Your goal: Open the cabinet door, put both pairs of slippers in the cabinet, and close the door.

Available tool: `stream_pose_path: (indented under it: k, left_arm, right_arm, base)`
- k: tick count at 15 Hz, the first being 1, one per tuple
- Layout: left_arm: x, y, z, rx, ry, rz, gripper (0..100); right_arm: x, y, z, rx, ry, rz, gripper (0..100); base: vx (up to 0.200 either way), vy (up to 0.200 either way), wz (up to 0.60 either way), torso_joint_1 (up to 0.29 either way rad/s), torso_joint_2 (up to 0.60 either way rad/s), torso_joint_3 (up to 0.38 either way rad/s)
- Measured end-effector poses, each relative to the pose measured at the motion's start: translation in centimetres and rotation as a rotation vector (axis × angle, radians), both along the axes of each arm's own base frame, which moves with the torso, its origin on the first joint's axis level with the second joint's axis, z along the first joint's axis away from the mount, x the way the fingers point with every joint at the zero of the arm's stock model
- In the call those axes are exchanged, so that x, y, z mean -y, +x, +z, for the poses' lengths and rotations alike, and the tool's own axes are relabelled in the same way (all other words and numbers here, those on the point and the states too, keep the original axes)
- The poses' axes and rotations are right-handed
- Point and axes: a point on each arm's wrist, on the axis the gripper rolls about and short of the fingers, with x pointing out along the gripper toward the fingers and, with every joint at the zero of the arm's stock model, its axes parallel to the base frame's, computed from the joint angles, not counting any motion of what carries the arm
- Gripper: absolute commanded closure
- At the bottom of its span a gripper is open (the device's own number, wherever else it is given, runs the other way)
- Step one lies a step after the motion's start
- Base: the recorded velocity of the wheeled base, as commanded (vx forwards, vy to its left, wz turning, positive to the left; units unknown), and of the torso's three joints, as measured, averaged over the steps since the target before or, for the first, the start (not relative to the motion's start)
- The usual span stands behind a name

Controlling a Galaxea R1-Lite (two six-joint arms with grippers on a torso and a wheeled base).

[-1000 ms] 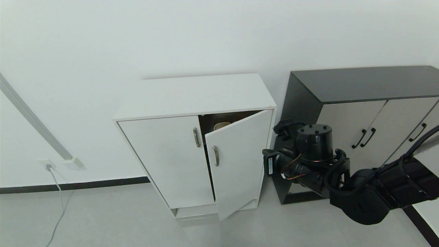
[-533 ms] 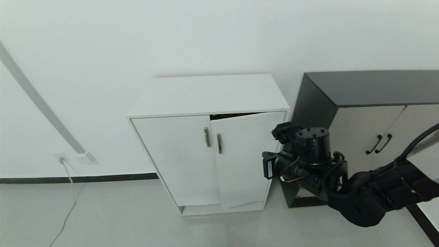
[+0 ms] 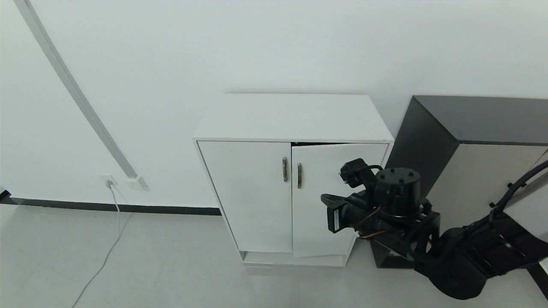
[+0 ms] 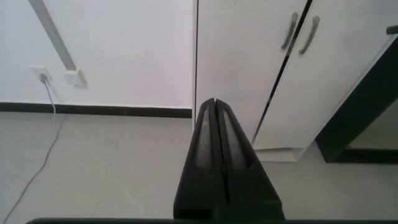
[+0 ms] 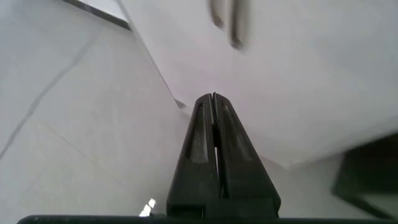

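While its fingers are pressed together on nothing, the right gripper (image 5: pixel 213 97) sits just in front of the right door (image 3: pixel 314 222) of the white cabinet (image 3: pixel 295 115); can't tell if it touches. The left gripper (image 4: pixel 214 101), also pinched closed & empty, hangs well back from the cabinet. The door is almost flush, w/ a thin dark gap along its top edge. This looks like the closing step, nearly done. Next, probably a short push on the panel to seat it.

The white two-door cabinet (image 3: pixel 295 117) stands upright on the floor. Its right door (image 3: pixel 321 171), just ahead of the right gripper (image 5: pixel 214 99), is almost shut, with a dark slit along its top edge.
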Motion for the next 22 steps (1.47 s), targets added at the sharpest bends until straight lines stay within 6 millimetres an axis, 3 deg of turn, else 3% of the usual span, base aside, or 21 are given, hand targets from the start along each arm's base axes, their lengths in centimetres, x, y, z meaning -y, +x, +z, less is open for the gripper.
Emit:
stream_pose_path:
  k: [5, 14, 19, 22]
  left_arm:
    - [0.0, 0.0, 0.0, -0.001, 0.001, -0.001, 100]
    - [0.0, 0.0, 0.0, -0.001, 0.000, -0.001, 100]
    - [0.0, 0.0, 0.0, 0.000, 0.001, -0.002, 100]
    - [0.0, 0.0, 0.0, 0.000, 0.000, -0.002, 100]
  right_arm:
    - [1.1, -1.6, -1.8, -0.016, -0.016, 0.071, 100]
    - [1.2, -2.3, -2.7, -0.044, -0.033, 0.101, 100]
    - [0.9, -2.6, -2.9, -0.048, -0.036, 0.114, 100]
    - [0.6, -1.7, -3.0, -0.044, -0.030, 0.099, 100]
  base:
    - [0.000, 0.000, 0.00, 0.000, 0.00, 0.000]
    - [0.200, 0.000, 0.00, 0.005, 0.00, 0.000]
    - [0.000, 0.000, 0.00, 0.000, 0.00, 0.000]
    - [0.000, 0.000, 0.00, 0.000, 0.00, 0.000]
